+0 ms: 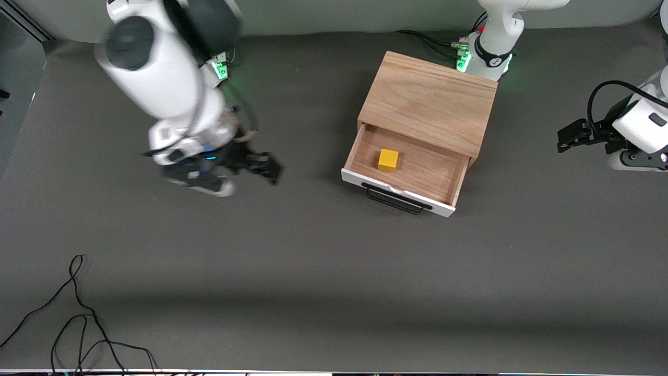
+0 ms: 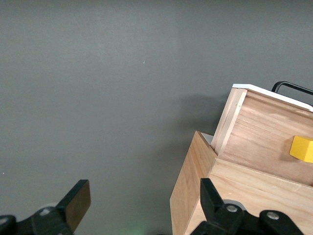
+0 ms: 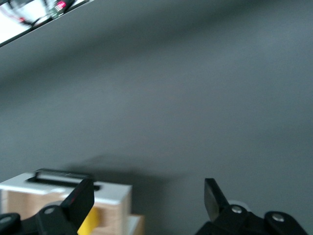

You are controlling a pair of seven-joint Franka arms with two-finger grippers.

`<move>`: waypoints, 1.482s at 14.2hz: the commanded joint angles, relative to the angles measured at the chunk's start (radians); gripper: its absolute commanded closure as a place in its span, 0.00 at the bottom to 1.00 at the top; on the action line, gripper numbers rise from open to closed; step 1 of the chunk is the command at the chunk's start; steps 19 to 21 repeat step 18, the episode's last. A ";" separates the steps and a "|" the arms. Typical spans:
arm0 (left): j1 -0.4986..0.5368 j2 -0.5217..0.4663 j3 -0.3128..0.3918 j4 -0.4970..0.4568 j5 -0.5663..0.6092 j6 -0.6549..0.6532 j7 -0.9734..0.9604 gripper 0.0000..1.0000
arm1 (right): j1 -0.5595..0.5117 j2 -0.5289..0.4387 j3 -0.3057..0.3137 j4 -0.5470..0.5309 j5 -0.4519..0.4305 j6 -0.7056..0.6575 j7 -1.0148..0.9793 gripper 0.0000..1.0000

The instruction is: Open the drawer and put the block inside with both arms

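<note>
Block [image 1: 388,159] rests inside the open drawer [image 1: 399,193], near the table's middle. Both tools, left [image 1: 566,137] and right [image 1: 263,167], hang apart and empty over bare table. Risk: a swinging arm could clip the protruding drawer.

There are two robot arms. Each arm has one hand, so there are two hands: the right hand [image 1: 274,168] and the left hand [image 1: 569,137]. Each hand has two black fingers, which makes four fingers in all. Both hands are wide open and hold nothing.

There is one wooden cabinet [image 1: 430,102] on the surface [image 1: 334,271]. It has one drawer [image 1: 404,172]. The drawer has one black wire handle [image 1: 395,199].

There is one yellow block [image 1: 388,160], and it sits in the drawer.

There is one bunch of thin black cables [image 1: 78,329] lying on the surface, at the edge nearest the front camera.
</note>
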 commanded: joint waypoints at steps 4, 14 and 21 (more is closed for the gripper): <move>0.009 -0.020 -0.012 -0.015 0.006 -0.001 0.008 0.00 | 0.004 -0.191 -0.266 -0.254 0.024 0.028 -0.254 0.00; 0.009 -0.014 -0.013 -0.015 0.006 0.004 0.008 0.00 | -0.394 -0.187 -0.050 -0.253 0.007 -0.007 -0.640 0.00; 0.007 -0.004 -0.012 -0.015 0.008 0.007 0.008 0.00 | -0.462 -0.181 0.044 -0.242 -0.030 -0.012 -0.632 0.00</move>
